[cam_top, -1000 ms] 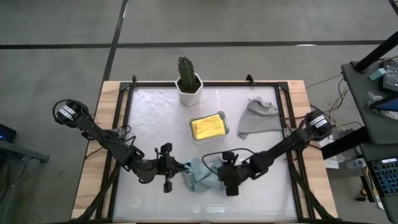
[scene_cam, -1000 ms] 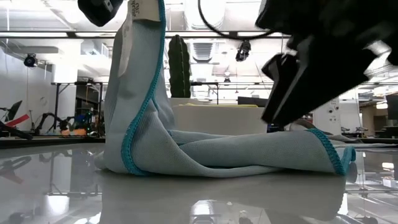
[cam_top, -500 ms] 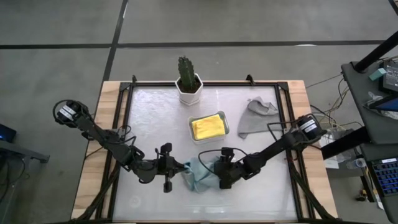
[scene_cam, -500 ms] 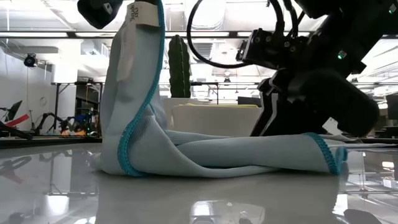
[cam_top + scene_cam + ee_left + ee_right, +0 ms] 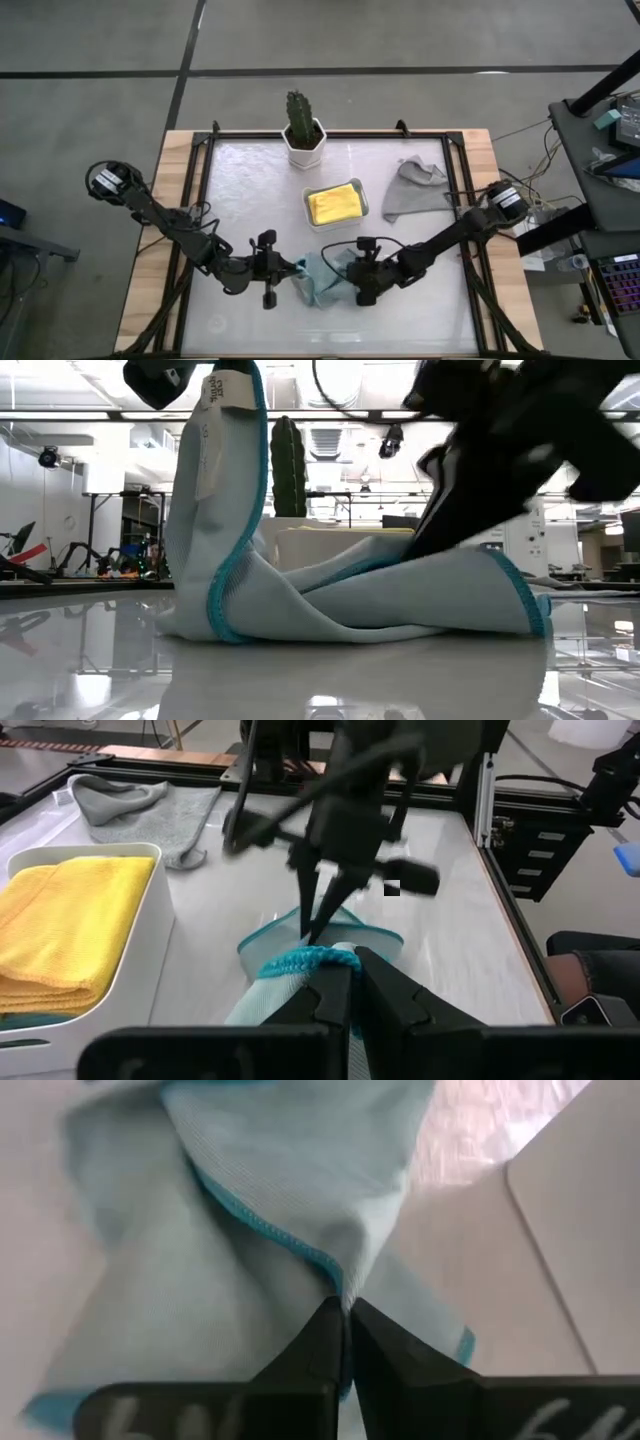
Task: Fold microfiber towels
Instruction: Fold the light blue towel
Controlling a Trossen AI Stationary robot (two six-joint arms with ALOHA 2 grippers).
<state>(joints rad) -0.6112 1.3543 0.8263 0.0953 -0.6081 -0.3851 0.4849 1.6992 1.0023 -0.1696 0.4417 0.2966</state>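
A pale teal microfiber towel (image 5: 320, 282) lies bunched on the table's near middle. My left gripper (image 5: 295, 270) is shut on its left corner, held high above the table (image 5: 235, 380). My right gripper (image 5: 346, 283) is shut on the towel's right part (image 5: 400, 555). The stretch between the two holds sags onto the table (image 5: 300, 615). A yellow towel (image 5: 335, 203) lies folded in a white tray (image 5: 306, 208). A grey towel (image 5: 412, 190) lies crumpled at the far right. My left gripper pinches the towel's hemmed corner (image 5: 305, 960) between its two fingers, coming level from the table's left. The corner is lifted clear and the cloth hangs down from it to the table. My right gripper pinches a hemmed edge of the towel (image 5: 343, 1292) between its fingertips, slanting down from the table's right. The pinched cloth is drawn up into a peak. The towel's lower folds rest on the table (image 5: 430, 625).
A cactus in a white pot (image 5: 303, 132) stands at the far middle, just behind the tray. A dark frame rail (image 5: 462, 200) runs around the table top. Bare table shows to the near left and near right of the teal towel.
My right gripper has shut on the teal towel's right part. It has pinched that part into a peak. My left gripper has kept the raised corner in place.
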